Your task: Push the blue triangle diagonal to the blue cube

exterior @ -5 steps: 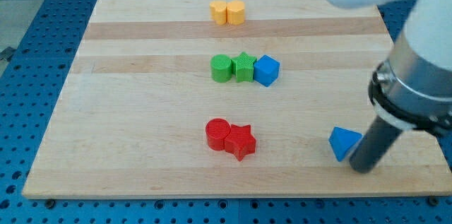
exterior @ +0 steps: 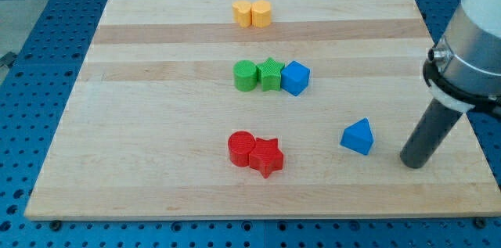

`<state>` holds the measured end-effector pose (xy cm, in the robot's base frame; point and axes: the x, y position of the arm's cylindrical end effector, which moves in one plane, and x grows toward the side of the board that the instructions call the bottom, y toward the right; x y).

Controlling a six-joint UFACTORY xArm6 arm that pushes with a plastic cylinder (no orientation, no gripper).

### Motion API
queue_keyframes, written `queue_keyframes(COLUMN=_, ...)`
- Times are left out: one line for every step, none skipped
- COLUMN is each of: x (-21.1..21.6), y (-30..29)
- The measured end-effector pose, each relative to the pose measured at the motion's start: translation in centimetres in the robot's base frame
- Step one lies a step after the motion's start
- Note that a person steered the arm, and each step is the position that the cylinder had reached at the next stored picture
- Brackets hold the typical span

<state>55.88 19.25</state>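
The blue triangle (exterior: 358, 137) lies on the wooden board (exterior: 156, 146) at the lower right. The blue cube (exterior: 295, 77) sits at the board's middle, up and to the left of the triangle, touching the green star (exterior: 271, 73). My tip (exterior: 412, 163) rests on the board to the right of the triangle and slightly below it, with a clear gap between them.
A green cylinder (exterior: 246, 75) sits left of the green star. A red cylinder (exterior: 241, 149) and a red star (exterior: 266, 156) touch at the lower middle. Two yellow blocks (exterior: 252, 13) sit at the top. The board's right edge is close to my tip.
The blue triangle has moved up and to the left. My tip, which was against its right side, has shifted slightly right and now stands apart from it.
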Motion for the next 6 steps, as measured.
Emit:
queue_keyframes(x=-1.6, y=-3.3)
queue_keyframes(x=-5.5, y=-4.6)
queue_keyframes(x=-4.9, y=-4.6)
queue_keyframes(x=-1.1, y=-4.7)
queue_keyframes(x=0.1, y=-7.6)
queue_keyframes(x=-2.4, y=-9.7)
